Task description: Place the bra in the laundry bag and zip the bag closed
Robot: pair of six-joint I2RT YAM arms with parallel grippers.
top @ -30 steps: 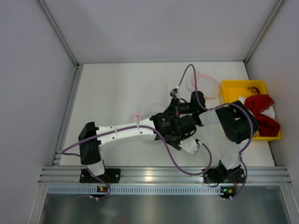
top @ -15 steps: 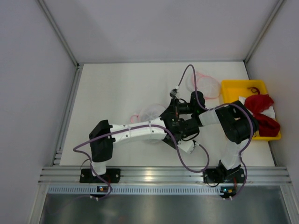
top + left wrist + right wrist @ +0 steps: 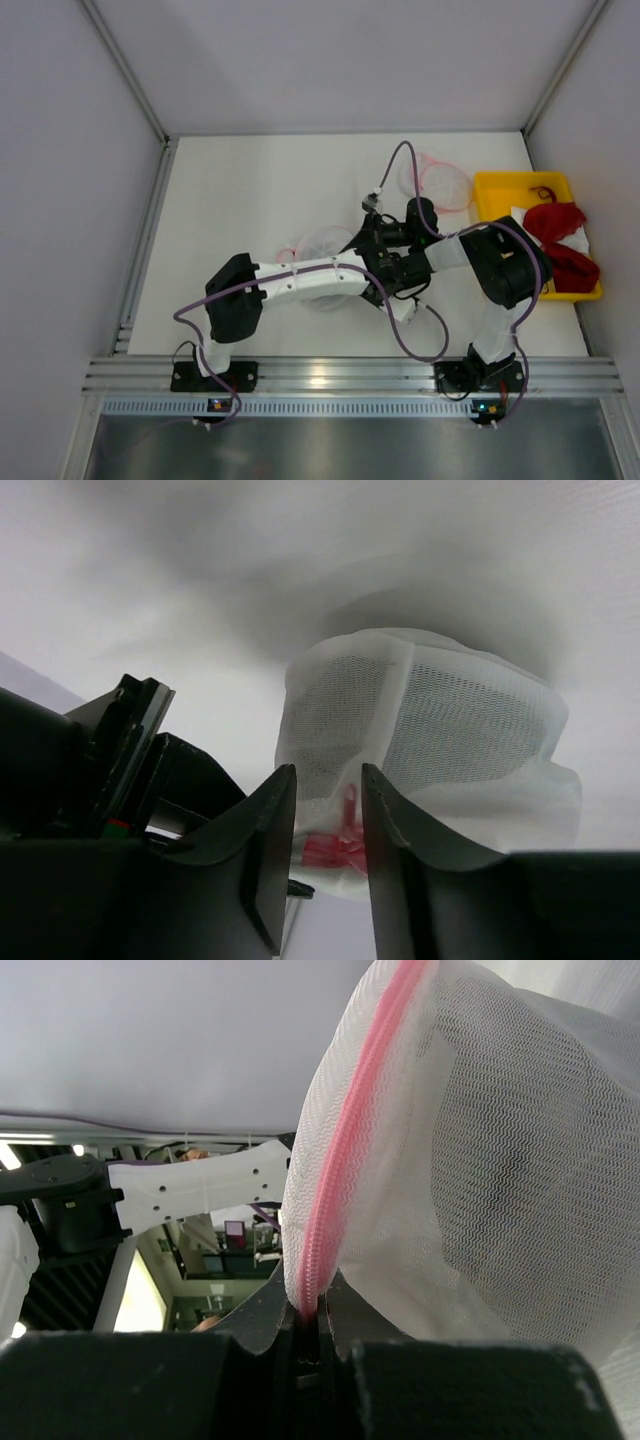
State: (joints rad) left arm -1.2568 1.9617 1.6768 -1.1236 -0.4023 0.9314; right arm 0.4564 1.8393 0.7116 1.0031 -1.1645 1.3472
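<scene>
The laundry bag (image 3: 325,241) is a white mesh pouch with a pink zip rim, held up off the table mid-workspace. My right gripper (image 3: 310,1305) is shut on its pink zip rim (image 3: 345,1130); in the top view that gripper (image 3: 380,236) is at the bag's right edge. My left gripper (image 3: 328,772) is open with a narrow gap, and the pink zip pull (image 3: 342,846) shows between its fingers, just below the mesh (image 3: 440,730). In the top view it (image 3: 382,268) lies under the right wrist. The black bra is hidden.
A second mesh bag (image 3: 440,184) lies flat at the back right. A yellow bin (image 3: 505,187) with red garments (image 3: 560,240) stands at the right edge. The two arms cross close together. Grey walls enclose the table on three sides.
My left arm has swung its elbow to the right and brought its gripper closer under the bag. The right arm and the bag have held still.
</scene>
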